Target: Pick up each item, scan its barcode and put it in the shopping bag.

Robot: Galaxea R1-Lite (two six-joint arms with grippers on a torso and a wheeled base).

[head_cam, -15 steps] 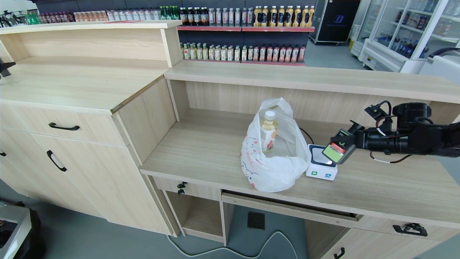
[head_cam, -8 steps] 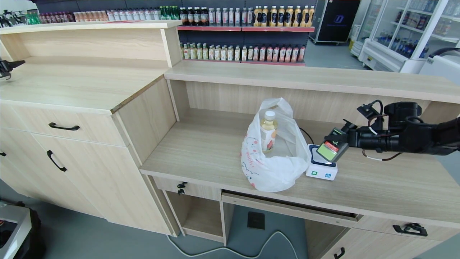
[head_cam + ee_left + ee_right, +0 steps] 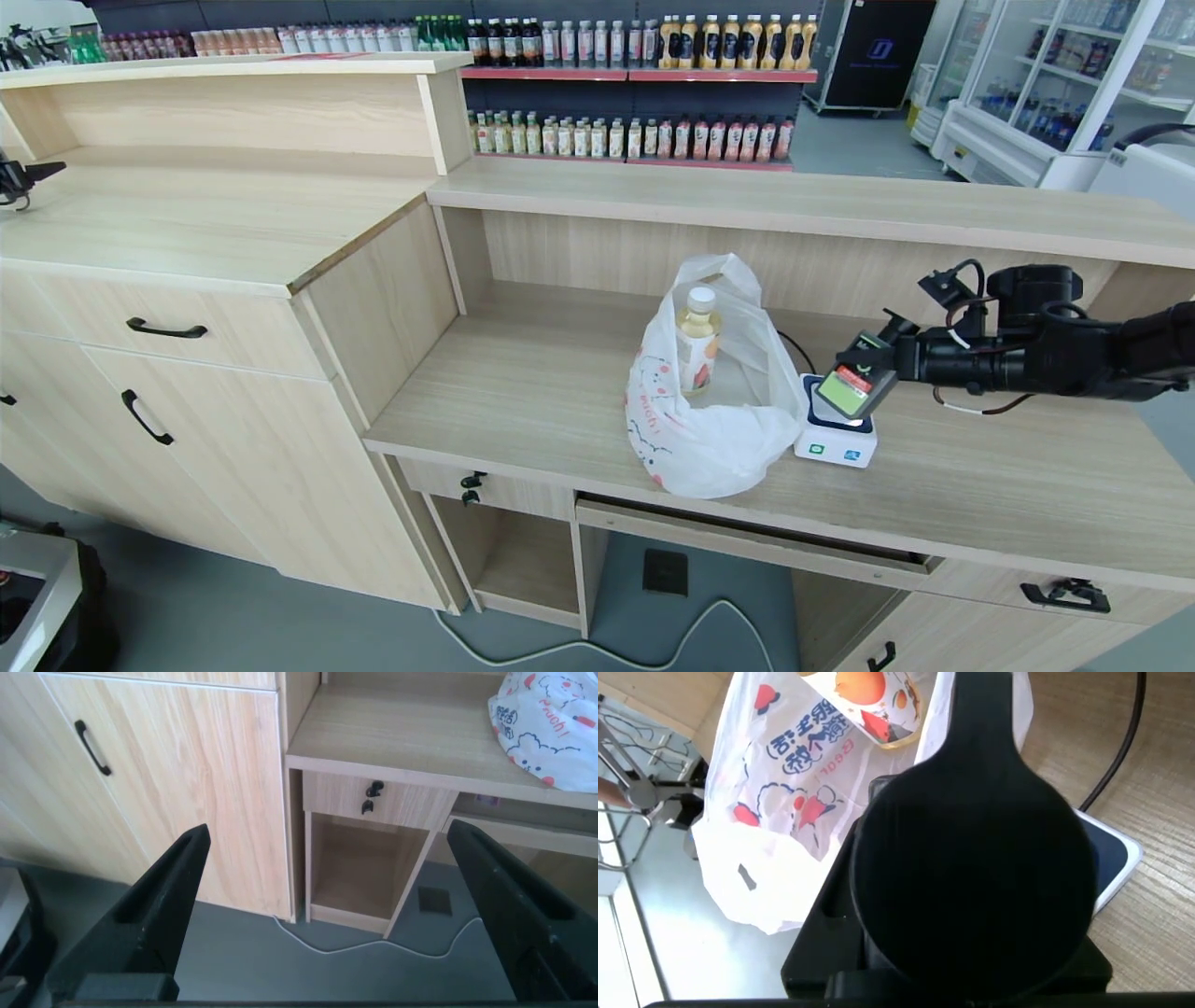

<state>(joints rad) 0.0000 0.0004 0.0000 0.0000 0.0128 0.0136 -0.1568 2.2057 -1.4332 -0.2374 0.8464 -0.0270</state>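
A small green, red and black pack (image 3: 845,393) hangs tilted just above the white barcode scanner (image 3: 835,442), with my right gripper (image 3: 878,362) shut on it from the right. To the left of the scanner stands the white shopping bag (image 3: 711,432), its mouth open, with a pale drink bottle (image 3: 697,348) upright inside. The right wrist view looks down on the bag (image 3: 780,793) and the scanner's corner (image 3: 1114,865), while a dark shape close to the lens hides the middle. My left gripper (image 3: 332,905) hangs open far to the left, off the desk, facing the cupboards.
A black cable (image 3: 794,349) runs behind the bag to the scanner. A raised counter ledge (image 3: 803,201) walls the back of the desk, and a taller cabinet (image 3: 215,233) stands at the left. Bare desk surface (image 3: 1018,485) lies right of the scanner.
My right gripper has carried the pack leftward and a little lower, still over the scanner's top. The bag, bottle and scanner have stayed put.
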